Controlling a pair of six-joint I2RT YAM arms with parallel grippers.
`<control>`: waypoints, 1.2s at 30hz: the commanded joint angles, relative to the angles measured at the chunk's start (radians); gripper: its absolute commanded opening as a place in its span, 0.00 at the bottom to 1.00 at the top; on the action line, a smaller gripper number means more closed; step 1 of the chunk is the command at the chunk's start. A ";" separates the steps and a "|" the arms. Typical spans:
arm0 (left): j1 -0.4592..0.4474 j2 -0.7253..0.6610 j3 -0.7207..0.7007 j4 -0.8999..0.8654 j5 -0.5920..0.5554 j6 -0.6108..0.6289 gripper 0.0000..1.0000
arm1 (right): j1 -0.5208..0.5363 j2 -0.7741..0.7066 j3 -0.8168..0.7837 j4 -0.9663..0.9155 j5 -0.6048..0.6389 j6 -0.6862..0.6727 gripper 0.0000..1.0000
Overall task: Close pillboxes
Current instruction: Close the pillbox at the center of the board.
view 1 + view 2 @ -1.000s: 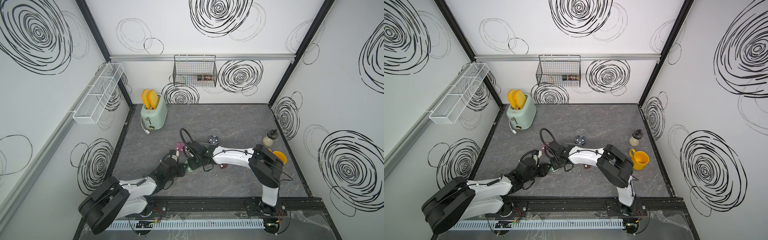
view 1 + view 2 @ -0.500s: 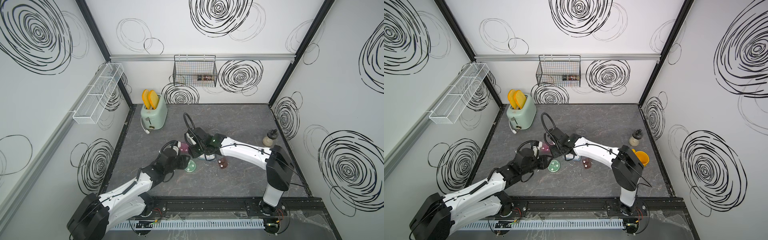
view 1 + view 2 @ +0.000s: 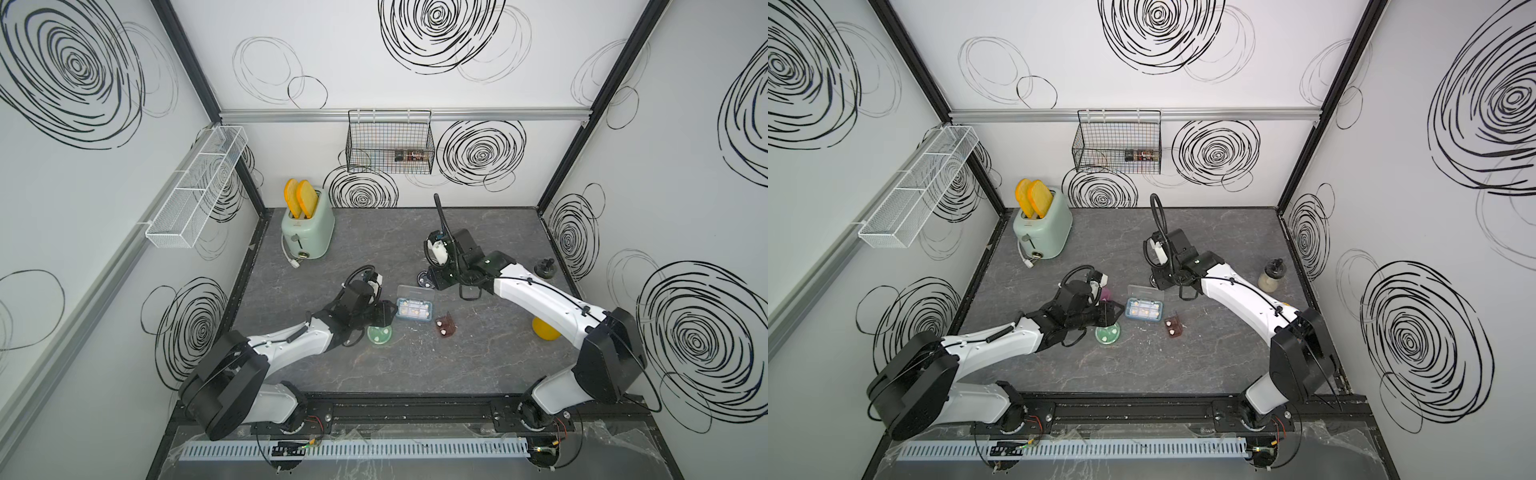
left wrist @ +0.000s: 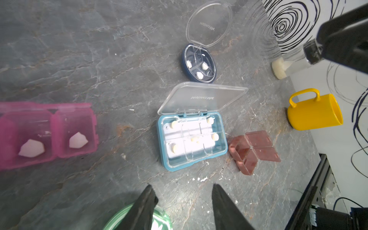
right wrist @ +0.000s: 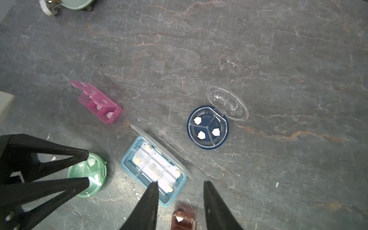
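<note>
Grey marbled tabletop (image 3: pixel 415 374) holds pillboxes (image 3: pixel 414 308); white walls (image 3: pixel 332 41) (black swirls (image 3: pixel 436 25)).

Both top views look steeply down; wrist cameras closely share the pillboxes (image 4: pixel 161 143).

Your left arm (image 3: pixel 291 340) and right arm (image 3: pixel 540 299) wear white shells between bulky black joints, with a black cable (image 3: pixel 443 218) at each wrist. The left gripper (image 4: pixel 183 189) and right gripper (image 5: pixel 180 183) carry black tapering fingers (image 5: pixel 147 205).

Pillboxes (image 3: pixel 414 308), mug (image 4: pixel 314 112), toaster (image 3: pixel 307 235) on grey tabletop (image 3: pixel 374 232)
</note>
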 commanded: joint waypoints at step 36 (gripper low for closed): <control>-0.036 0.221 0.041 0.160 -0.035 0.001 0.40 | -0.036 0.142 -0.041 0.157 -0.170 -0.668 0.37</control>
